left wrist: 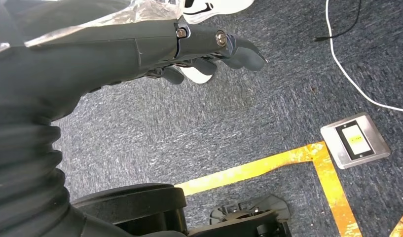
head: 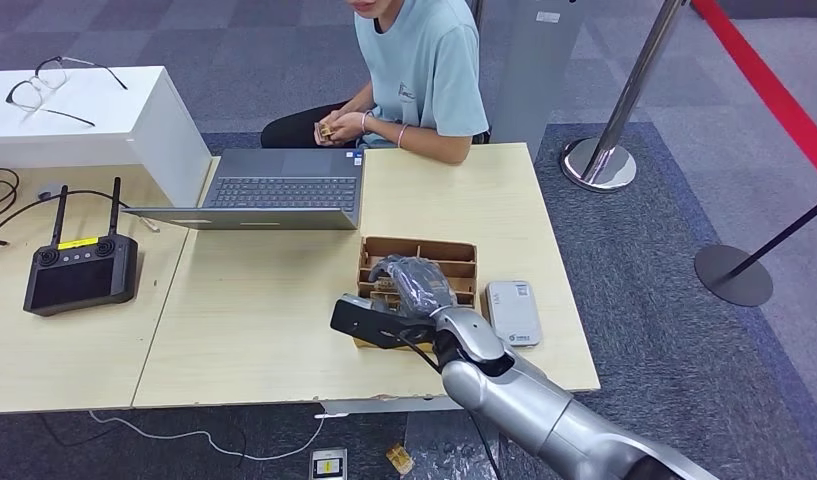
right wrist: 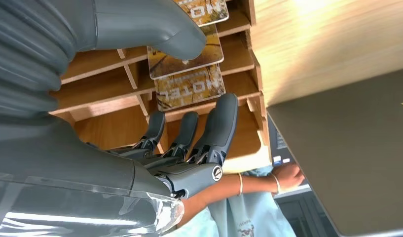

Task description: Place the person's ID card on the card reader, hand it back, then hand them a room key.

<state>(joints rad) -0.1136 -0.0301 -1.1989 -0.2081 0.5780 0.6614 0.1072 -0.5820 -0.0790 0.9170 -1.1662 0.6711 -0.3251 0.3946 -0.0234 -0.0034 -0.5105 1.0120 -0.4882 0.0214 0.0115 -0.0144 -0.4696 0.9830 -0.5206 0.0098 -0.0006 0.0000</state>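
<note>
Right hand (head: 412,283) reaches into the wooden card tray (head: 454,250) on the desk (head: 274,320); thumb and fingers (right wrist: 216,123) close around a hotel key card (right wrist: 187,61) standing in a slot. Card reader (head: 513,312) lies just beside the tray. Left hand (left wrist: 189,49) hangs over carpet, fingers loosely curled, holding nothing. Person (head: 419,70) sits behind the laptop (head: 279,190).

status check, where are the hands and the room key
Right robot hand in the wooden card box, thumb and fingers around a room key card, grip unconfirmed. Left robot hand hangs over the floor, holding nothing. Nothing blocking.
</note>
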